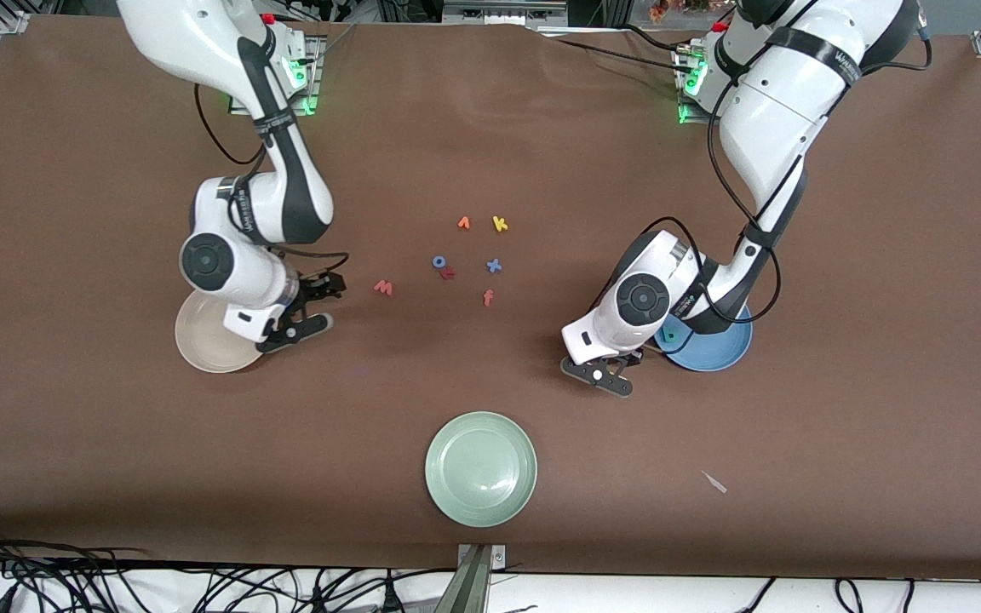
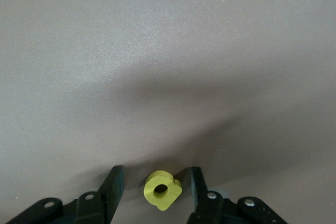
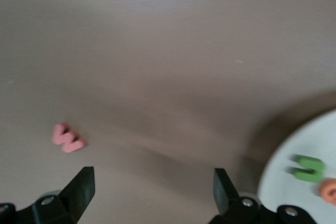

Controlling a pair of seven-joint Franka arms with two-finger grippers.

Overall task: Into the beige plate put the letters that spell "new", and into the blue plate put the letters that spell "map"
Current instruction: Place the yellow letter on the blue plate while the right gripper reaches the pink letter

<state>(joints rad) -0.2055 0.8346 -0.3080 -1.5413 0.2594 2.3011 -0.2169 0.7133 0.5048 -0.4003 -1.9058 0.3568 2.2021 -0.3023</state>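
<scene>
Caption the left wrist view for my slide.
Left gripper fingers flank the yellow "a" on the brown table.

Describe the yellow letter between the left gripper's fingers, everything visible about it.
The yellow "a" is a small, thick, rounded foam-looking piece with a round hole through its middle and a short stub at one side. It lies flat on the brown table, casting a small shadow. The left gripper sits low around it, one black finger on each side, with narrow gaps showing, so neither finger clearly touches it. In the front view the left arm hides it.
</scene>
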